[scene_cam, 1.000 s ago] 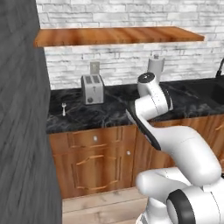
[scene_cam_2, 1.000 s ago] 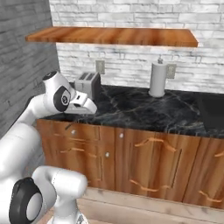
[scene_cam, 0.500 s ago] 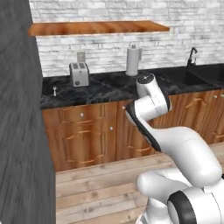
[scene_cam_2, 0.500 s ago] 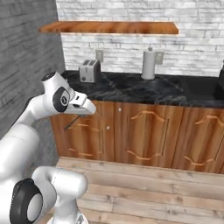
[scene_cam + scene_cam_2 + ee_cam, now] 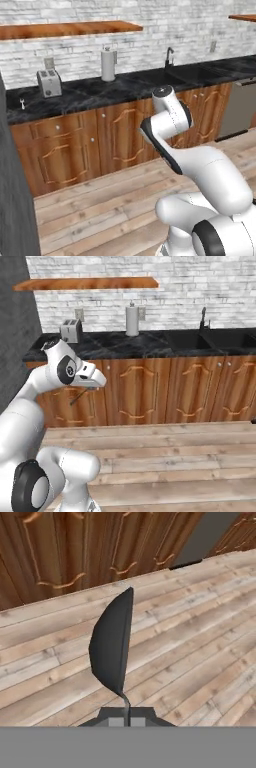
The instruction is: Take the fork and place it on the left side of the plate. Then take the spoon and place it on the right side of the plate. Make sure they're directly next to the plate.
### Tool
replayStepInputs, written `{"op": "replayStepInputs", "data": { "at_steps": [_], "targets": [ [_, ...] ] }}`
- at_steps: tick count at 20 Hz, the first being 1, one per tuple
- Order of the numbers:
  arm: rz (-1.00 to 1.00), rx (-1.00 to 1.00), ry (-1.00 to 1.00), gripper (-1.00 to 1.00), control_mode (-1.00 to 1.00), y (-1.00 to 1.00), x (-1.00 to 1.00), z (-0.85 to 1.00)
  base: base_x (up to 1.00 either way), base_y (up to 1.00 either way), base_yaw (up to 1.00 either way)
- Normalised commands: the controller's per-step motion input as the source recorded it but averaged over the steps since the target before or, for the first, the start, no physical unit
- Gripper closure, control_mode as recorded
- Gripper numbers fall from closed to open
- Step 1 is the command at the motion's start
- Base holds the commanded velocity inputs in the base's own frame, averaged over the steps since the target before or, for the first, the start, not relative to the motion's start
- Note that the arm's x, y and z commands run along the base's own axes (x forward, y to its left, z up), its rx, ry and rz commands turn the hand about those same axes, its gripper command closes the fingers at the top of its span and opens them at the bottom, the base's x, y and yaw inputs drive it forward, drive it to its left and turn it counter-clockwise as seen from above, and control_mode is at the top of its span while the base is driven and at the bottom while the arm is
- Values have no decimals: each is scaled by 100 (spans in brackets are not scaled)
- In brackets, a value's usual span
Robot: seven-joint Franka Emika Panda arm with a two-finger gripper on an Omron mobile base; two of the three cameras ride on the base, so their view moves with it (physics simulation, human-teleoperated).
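The base has driven back from the black marble counter (image 5: 115,90); the gripper (image 5: 126,717) is clamped on a dark spoon (image 5: 112,647) (plate unseen), so delivery remains.

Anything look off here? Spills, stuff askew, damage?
One oddity: the claw is shut on a dark spoon-shaped utensil out over the wooden floor, away from the counter. The fork sits on the counter left of the toaster. Nothing looks spilled or damaged.

Kitchen, black stone counter (image 5: 100,92), wooden cabinets (image 5: 150,388), toaster (image 5: 48,82), sink faucet (image 5: 203,317)
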Motion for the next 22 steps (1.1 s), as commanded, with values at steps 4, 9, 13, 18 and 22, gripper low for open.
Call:
{"op": "replayStepInputs", "data": {
  "at_steps": [4, 9, 13, 18, 22],
  "targets": [
    [0, 0, 0, 100, 100, 0, 0, 0, -44, -20, -40],
    [0, 0, 0, 100, 100, 0, 0, 0, -31, -42, -31],
    [0, 0, 0, 100, 100, 0, 0, 0, -11, -54, -26],
    [0, 0, 0, 100, 100, 0, 0, 0, -1, -59, -27],
    [0, 0, 0, 100, 100, 0, 0, 0, 0, -66, -30]
  ]
}}
